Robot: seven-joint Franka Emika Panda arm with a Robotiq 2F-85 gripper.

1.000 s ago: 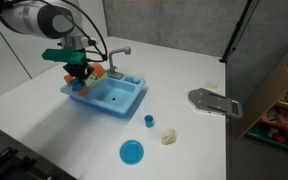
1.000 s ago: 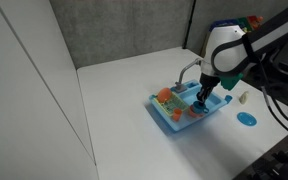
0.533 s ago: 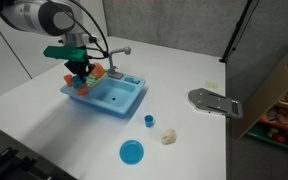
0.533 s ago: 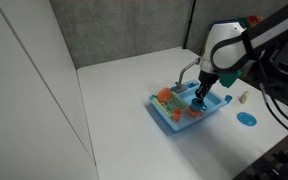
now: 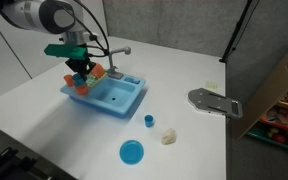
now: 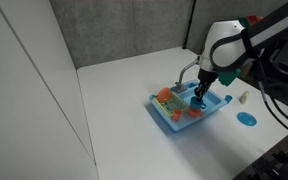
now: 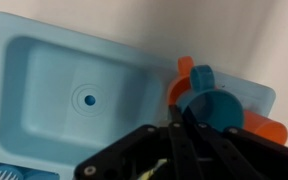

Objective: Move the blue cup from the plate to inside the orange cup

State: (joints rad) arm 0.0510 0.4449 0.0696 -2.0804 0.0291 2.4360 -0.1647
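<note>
In the wrist view my gripper (image 7: 176, 122) is shut on the rim of the blue cup (image 7: 216, 104). The cup sits in or just over an orange cup (image 7: 272, 126) at the corner of the blue toy sink (image 7: 64, 90). In both exterior views the gripper (image 5: 80, 74) (image 6: 199, 97) hangs over the sink's end next to the orange cups (image 5: 98, 72) (image 6: 166, 96). The blue plate (image 5: 131, 152) (image 6: 246, 117) lies bare on the table, away from the sink.
The sink (image 5: 119, 98) has a grey faucet (image 5: 118, 55). A small blue cup (image 5: 149, 120) and a cream object (image 5: 169, 136) stand on the table between sink and plate. A grey flat object (image 5: 214, 102) lies at the table's right edge.
My gripper has risen slightly over the sink's end; little else has moved.
</note>
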